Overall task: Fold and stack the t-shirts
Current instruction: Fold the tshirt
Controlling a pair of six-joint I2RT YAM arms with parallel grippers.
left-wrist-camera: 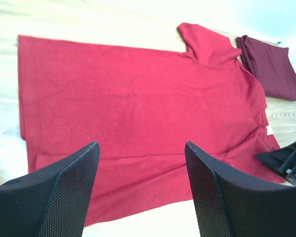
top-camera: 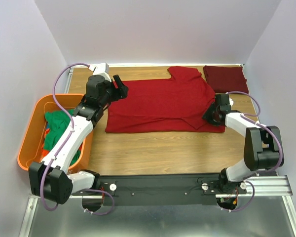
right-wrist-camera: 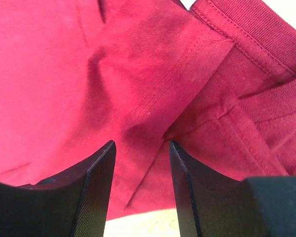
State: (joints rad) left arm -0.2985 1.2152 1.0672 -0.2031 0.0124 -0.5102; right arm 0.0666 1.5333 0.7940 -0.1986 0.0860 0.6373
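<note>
The bright red t-shirt (top-camera: pixel 160 103) lies spread flat across the table, one sleeve pointing to the back. My left gripper (top-camera: pixel 121 89) is open and empty, high above the shirt's left edge; in the left wrist view the red shirt (left-wrist-camera: pixel 138 98) fills the space past its fingers (left-wrist-camera: pixel 71 190). My right gripper (top-camera: pixel 210 113) is closing and low over the shirt's right end, its fingers (right-wrist-camera: pixel 96 182) on either side of a crease in the red cloth (right-wrist-camera: pixel 138 74). A dark maroon t-shirt (top-camera: pixel 226 78) lies folded at the back right. A green t-shirt (top-camera: pixel 56 129) lies in the tub.
The orange plastic tub (top-camera: pixel 32 129) stands at the table's left edge beside my left arm. White walls close in on the back and both sides. Bare wood (top-camera: pixel 158 150) lies between the red shirt and the arm bases.
</note>
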